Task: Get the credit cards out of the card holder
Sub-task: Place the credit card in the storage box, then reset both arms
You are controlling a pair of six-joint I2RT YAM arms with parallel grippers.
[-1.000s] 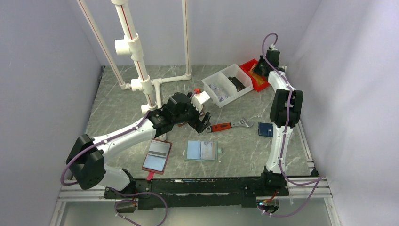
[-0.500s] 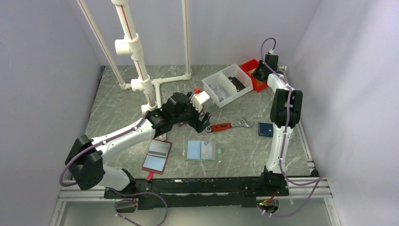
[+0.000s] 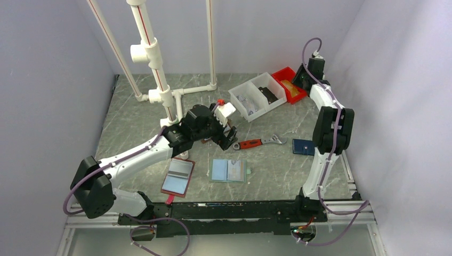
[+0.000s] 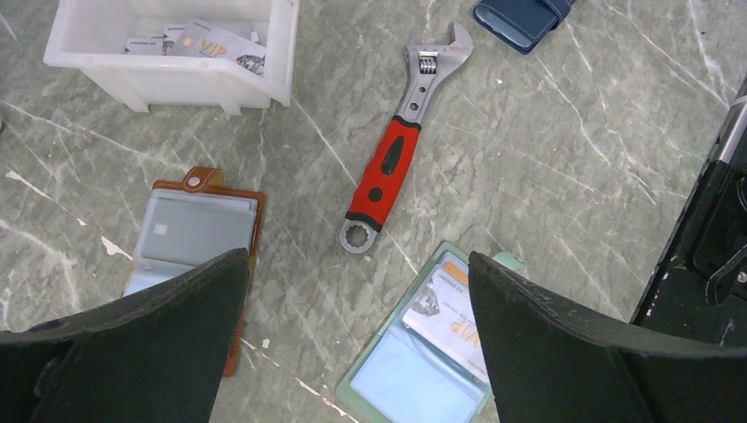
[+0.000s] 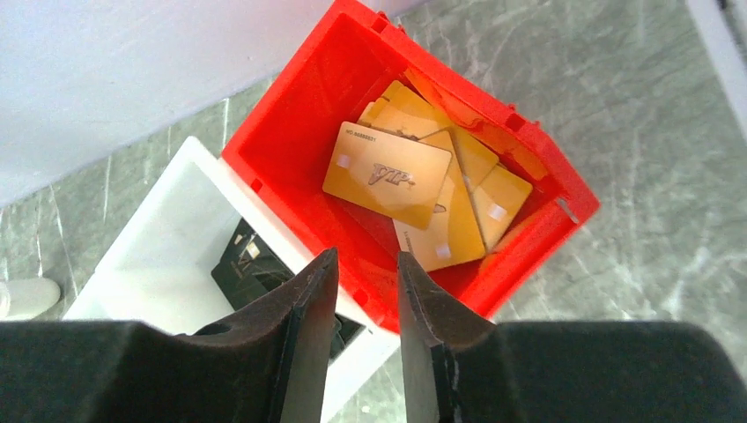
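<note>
Hovering over mid-table, left gripper (image 4: pixel 357 264) has its jaws spread wide with nothing between them. Its wrist view looks down on the wrench (image 4: pixel 395 152), with a brown folder (image 4: pixel 198 231) to one side and the holder (image 4: pixel 421 352) to the other.

The holder (image 3: pixel 228 170) lies open and flat near the front edge, well apart from both grippers. Cards (image 4: pixel 442 315) sit in its pockets: one pale card printed "VIP", plus an orange edge above it. No exact count is possible.

Right gripper (image 5: pixel 366 291) hangs at the far right corner over the red bin (image 5: pixel 537 167), jaws narrow, nothing held. Gold cards (image 5: pixel 388 174) are piled loose in that bin. Judgement: this is the drop spot, which explains the arm's reach out there.

The white bin (image 3: pixel 257 96) next to it holds more cards. A maroon folder (image 3: pixel 178 177) and a blue wallet (image 3: pixel 301 146) lie apart and play no part.

Judgement: extraction is not finished. The left gripper stands nearer the holder, and wide jaws suit a thin card edge only once narrowed. The holder is unpinned and may slide or lift with the card.
</note>
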